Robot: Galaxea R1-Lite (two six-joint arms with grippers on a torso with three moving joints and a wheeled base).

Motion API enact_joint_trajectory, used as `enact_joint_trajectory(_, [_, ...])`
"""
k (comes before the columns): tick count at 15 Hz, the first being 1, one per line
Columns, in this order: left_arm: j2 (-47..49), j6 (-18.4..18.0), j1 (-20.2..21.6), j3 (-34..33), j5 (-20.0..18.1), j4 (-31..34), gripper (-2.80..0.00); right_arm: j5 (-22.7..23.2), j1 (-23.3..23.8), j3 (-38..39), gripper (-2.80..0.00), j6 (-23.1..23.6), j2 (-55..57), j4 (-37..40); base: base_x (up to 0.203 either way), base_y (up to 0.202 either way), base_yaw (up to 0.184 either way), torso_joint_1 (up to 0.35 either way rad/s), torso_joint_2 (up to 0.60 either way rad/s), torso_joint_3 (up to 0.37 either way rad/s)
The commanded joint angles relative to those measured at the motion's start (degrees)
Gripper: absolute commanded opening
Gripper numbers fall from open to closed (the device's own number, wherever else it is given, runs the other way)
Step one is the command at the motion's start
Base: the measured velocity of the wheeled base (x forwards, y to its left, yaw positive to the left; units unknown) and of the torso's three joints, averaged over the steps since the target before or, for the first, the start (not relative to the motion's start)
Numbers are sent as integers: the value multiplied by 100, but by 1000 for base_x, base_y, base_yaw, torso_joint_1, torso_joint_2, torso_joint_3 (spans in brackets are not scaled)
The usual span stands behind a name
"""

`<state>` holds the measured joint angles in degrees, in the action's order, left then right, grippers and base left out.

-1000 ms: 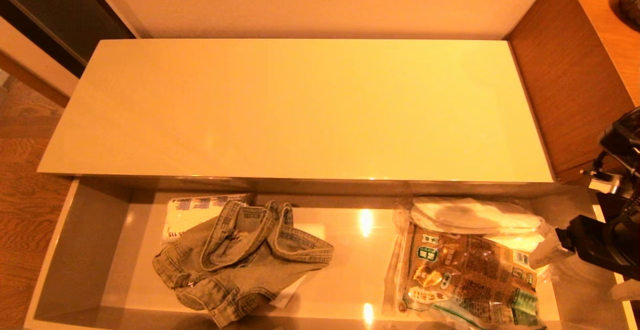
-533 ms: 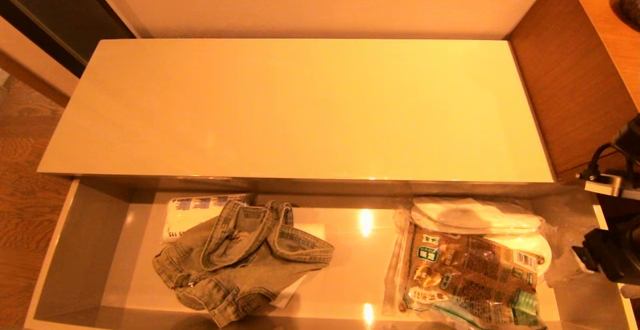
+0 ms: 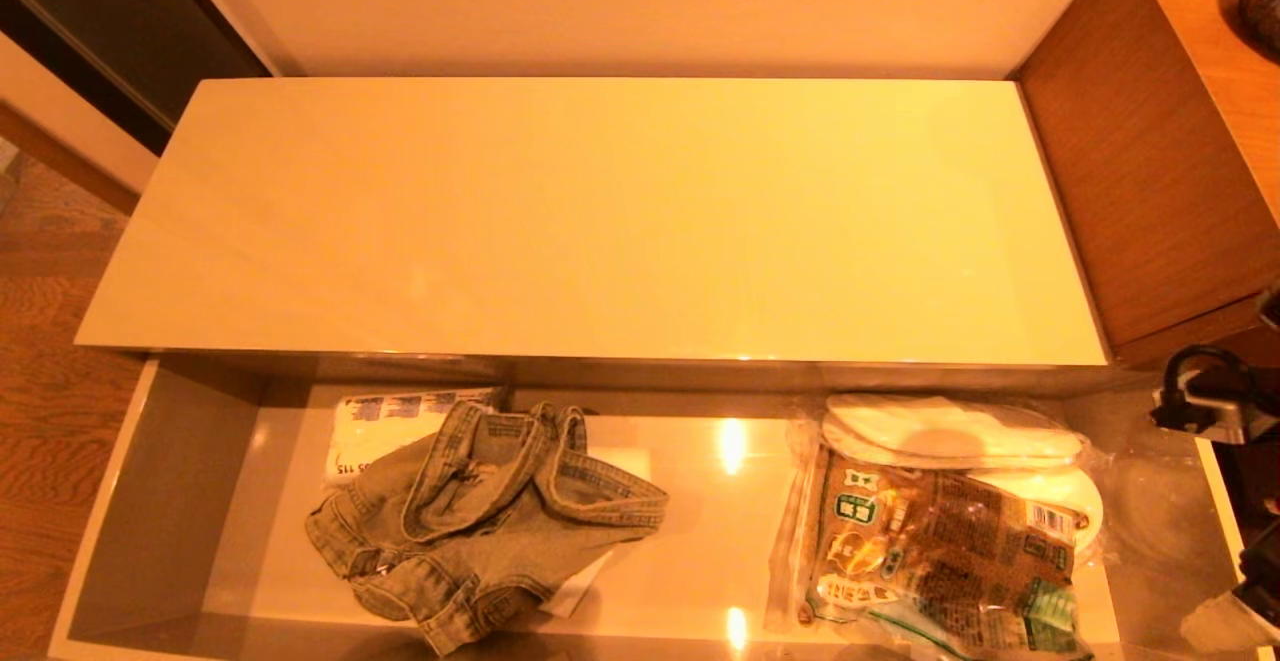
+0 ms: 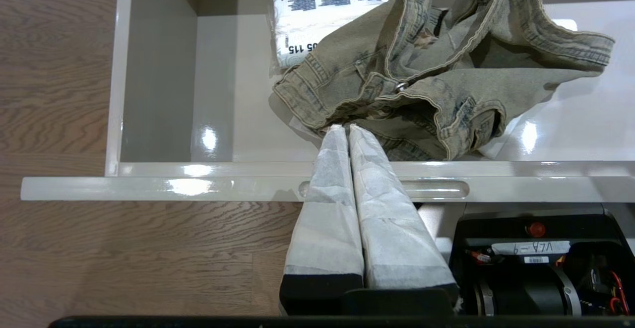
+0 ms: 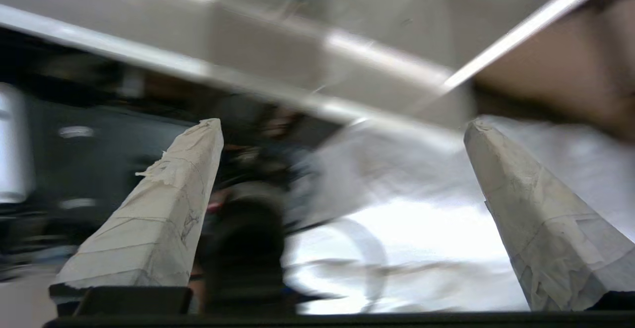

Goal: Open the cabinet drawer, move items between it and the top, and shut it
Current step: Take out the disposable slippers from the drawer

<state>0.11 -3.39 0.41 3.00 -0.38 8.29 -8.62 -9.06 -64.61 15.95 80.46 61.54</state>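
The drawer [image 3: 160, 501] of the cabinet [image 3: 700, 373] is standing pulled out toward the robot, its glossy tray carrying four things. Nearest the front on the left, a faded denim garment [image 3: 480, 516] is lying crumpled on the drawer floor, half covering a white tissue pack [image 3: 385, 426] with dark print that is sitting behind it, toward the back wall. On the right side, a brown printed food bag [image 3: 935, 551] is lying flat, overlapping the near edge of a pair of white slippers [image 3: 945, 431] in clear plastic wrap, which are resting against the back of the tray.

In the left wrist view, the left claw [image 4: 346, 128] is hanging over the drawer's front panel [image 4: 198, 188] with its taped fingers pressed together and holding nothing, tips just short of the garment's near hem. The right claw [image 5: 342, 124] is showing in its own blurred wrist view with its two taped fingers spread wide apart and nothing between them; in the head view dark parts of the right arm [image 3: 1200, 401] and a pale taped finger are visible at the frame's right edge, beside the drawer's right end.

Beyond the drawer, the top [image 3: 600, 221] is stretching back to the pale wall, with a taller brown wooden unit [image 3: 1140, 141] standing against its right end.
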Motion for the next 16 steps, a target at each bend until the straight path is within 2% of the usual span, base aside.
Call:
enact_joint_trajectory(1, [-2, -3, 2, -1, 2, 6, -280, -97, 36, 9, 0, 375, 234, -170, 0, 0, 0, 0, 0, 0])
enact_joint_trajectory(3, [-2, -1, 2, -1, -1, 6, -280, -316, 35, -13, 0, 770, 459, -737, 0, 0, 0, 0, 0, 0])
enact_joint_trajectory(4, [-2, 5, 2, -1, 3, 6, -280, -406, 23, -14, 0, 1237, 532, -1060, 0, 0, 0, 0, 0, 0])
enact_joint_trajectory(5, [-2, 5, 2, -1, 2, 6, -280, -442, -48, 9, 0, 1487, 701, -1514, 0, 0, 0, 0, 0, 0])
enact_joint_trajectory(6, [-2, 5, 2, -1, -6, 6, -280, -457, -164, 27, 0, 1614, 865, -1792, 0, 0, 0, 0, 0, 0])
enact_joint_trajectory(9, [-2, 5, 2, -1, -6, 6, -280, -474, -607, 60, 0, 1727, 933, -2065, 0, 0, 0, 0, 0, 0])
enact_joint_trajectory(12, [-2, 5, 2, -1, -6, 6, -280, -499, -1231, 464, 0, 1793, 887, -2565, 0, 0, 0, 0, 0, 0])
enact_joint_trajectory(14, [-2, 5, 2, -1, -6, 6, -280, -746, -1454, 770, 0, 1820, 867, -2963, 0, 0, 0, 0, 0, 0])
enact_joint_trajectory(16, [-2, 5, 2, -1, -5, 6, -280, -864, -1485, 1007, 0, 1843, 878, -3210, 0, 0, 0, 0, 0, 0])
